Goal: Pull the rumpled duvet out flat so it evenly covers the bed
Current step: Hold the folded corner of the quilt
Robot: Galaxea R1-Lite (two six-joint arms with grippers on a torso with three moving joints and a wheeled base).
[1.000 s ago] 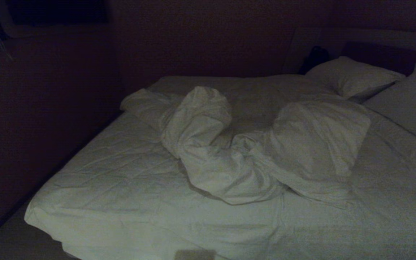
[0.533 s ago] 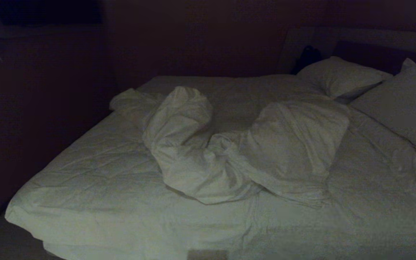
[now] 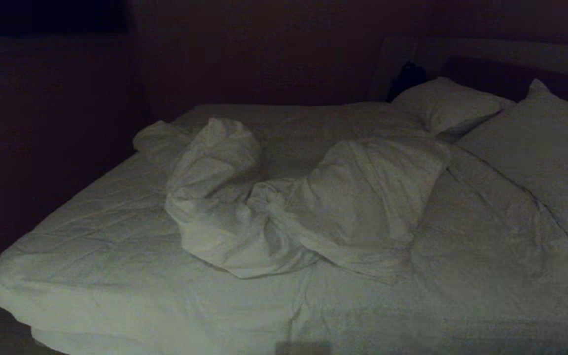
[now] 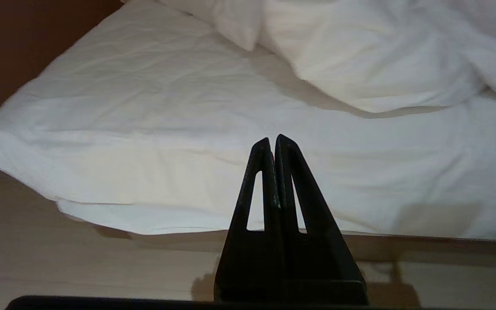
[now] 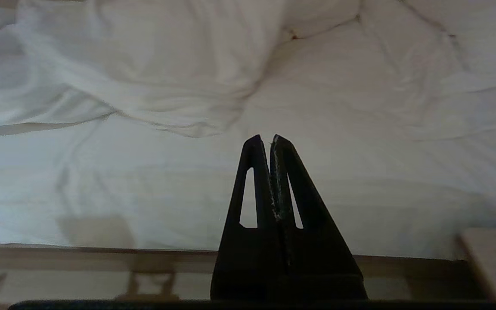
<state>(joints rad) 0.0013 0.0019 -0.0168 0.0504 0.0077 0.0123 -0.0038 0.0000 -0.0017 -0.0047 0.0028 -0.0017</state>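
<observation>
Across the middle of the bed (image 3: 91,256), the duvet (image 3: 313,207) lies bunched in a twisted heap, near pillows (image 3: 449,106) far right. Both claws, left gripper (image 4: 272,138) and right gripper (image 5: 264,138), hang pinched closed, empty, short of the mattress; a clean pull likely starts from a free edge.

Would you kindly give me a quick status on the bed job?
Left gripper and right gripper shut, empty, short of the bed. Duvet bunched mid-mattress, untouched. Nothing in the way.
</observation>
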